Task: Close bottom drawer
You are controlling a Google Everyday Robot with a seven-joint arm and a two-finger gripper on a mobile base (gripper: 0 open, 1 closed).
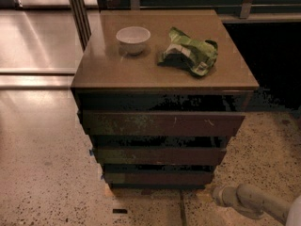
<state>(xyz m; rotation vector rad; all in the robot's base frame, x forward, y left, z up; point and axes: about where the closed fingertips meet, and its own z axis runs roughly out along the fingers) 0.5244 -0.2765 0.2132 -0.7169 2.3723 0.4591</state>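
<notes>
The bottom drawer (160,178) is the narrowest of three dark brown drawer fronts in the wooden cabinet (117,74), just above the floor. Its thin front panel sits a little back from the mid-width front (160,155) above it. The widest front (162,124), with pale scratches, is at the top. My gripper (220,195) is at the end of the beige arm coming in from the lower right. It is low over the floor, just right of the bottom drawer's right corner and apart from it.
A white bowl (133,39) and a crumpled green bag (190,54) lie on the cabinet top. Speckled floor (51,182) surrounds the cabinet. A metal post (77,13) stands behind on the left, and a dark gap lies on the right.
</notes>
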